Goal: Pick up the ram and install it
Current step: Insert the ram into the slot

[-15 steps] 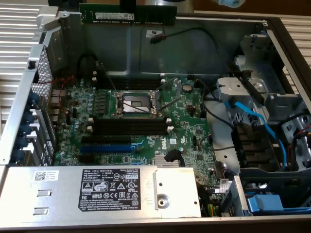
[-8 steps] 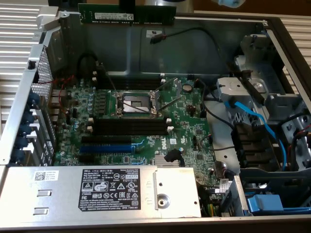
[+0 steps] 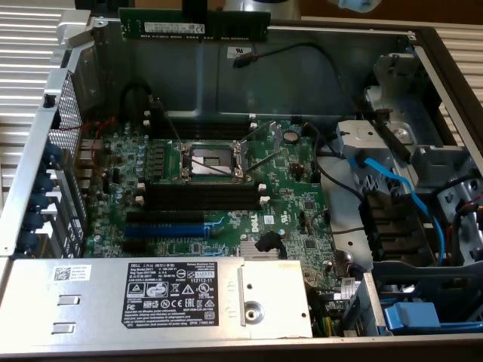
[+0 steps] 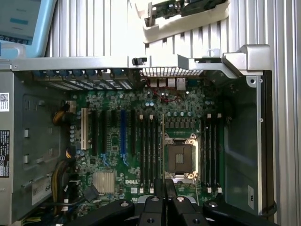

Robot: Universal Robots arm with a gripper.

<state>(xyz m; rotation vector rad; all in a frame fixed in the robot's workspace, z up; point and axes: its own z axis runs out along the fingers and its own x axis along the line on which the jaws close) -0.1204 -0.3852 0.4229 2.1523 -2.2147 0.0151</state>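
Overhead, ram [image 3: 195, 26]; motherboard [image 3: 296, 197] inside case [image 3: 324, 83].

The gripper [image 4: 164, 184] points down, its two dark fingers [image 4: 158, 190] nearly together, pinching the ram [image 3: 195, 25] at the exterior view's twelve o'clock

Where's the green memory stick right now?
In the exterior view the ram hangs level at the top, toward that view's left, above the far wall of the computer case, clear of the black memory slots on the motherboard.
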